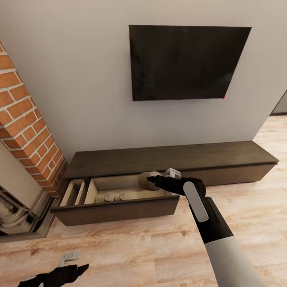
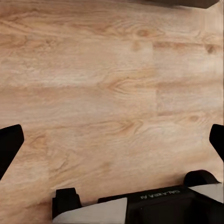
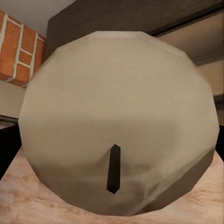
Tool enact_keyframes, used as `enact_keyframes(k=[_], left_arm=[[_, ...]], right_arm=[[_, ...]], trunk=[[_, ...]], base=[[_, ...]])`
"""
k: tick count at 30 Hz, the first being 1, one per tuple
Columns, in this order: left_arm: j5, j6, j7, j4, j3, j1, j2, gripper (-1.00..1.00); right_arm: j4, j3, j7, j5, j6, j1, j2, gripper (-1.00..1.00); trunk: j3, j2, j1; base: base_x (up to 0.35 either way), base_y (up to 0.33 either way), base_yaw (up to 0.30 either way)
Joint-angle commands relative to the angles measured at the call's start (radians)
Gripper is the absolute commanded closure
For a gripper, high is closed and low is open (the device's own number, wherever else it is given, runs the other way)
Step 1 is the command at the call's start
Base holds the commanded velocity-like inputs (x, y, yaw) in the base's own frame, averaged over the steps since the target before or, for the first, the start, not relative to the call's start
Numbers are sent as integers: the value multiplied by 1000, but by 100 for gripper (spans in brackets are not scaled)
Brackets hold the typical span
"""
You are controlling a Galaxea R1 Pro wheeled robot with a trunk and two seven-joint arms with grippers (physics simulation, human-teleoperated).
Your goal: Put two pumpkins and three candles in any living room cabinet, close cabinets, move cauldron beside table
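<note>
Right claw [image 1: 153, 181], head view: clenched on a candle [image 1: 148, 180], held over the right end of the cabinet's [image 1: 119, 211] open drawer; two candles [image 1: 116, 197] lie inside, to its left. Left wrist view: left claw [image 2: 112, 140] released over bare floor [image 2: 112, 70]. Right wrist view: candle's wick end [image 3: 113, 169] faces the camera, so its long axis runs along the claw.

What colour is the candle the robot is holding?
Pale brownish-grey, with a short dark wick; the round stubby candle in the right hand shows best in the right wrist view.
</note>
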Motion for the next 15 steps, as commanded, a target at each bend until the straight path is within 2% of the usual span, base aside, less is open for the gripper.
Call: enact_keyframes(k=[1, 2, 4, 7, 10, 11, 15], left_arm=[[10, 12, -40, 1, -2, 0, 8, -100], [9, 16, -93, 4, -2, 0, 17, -100], [10, 19, -146, 7, -2, 0, 26, -100], [11, 20, -184, 10, -1, 0, 33, -100], [13, 21, -193, 10, -1, 0, 35, -100], [14, 21, -194, 10, -1, 0, 34, -100], [16, 21, -198, 11, -1, 0, 35, -100]], right_arm=[[-1, 0, -11, -13, 2, -1, 0, 100], [-1, 0, -12, -12, 2, -1, 0, 100], [-1, 0, -12, -12, 1, -1, 0, 100], [-1, 1, -14, -9, 1, -1, 0, 100], [0, 3, -29, -8, 1, -1, 0, 100], [-3, 4, -44, -7, 1, -1, 0, 100], [-14, 6, -209, -8, -25, -1, 6, 100]], trunk=[[-1, -1, 0], [-1, -1, 0], [-1, -1, 0], [-1, -1, 0], [-1, -1, 0], [-1, -1, 0], [-1, -1, 0]], base=[[162, 87, 0], [170, 84, 0], [95, 44, 0], [105, 72, 0], [122, 94, 0], [49, 38, 0], [14, 10, 0]])
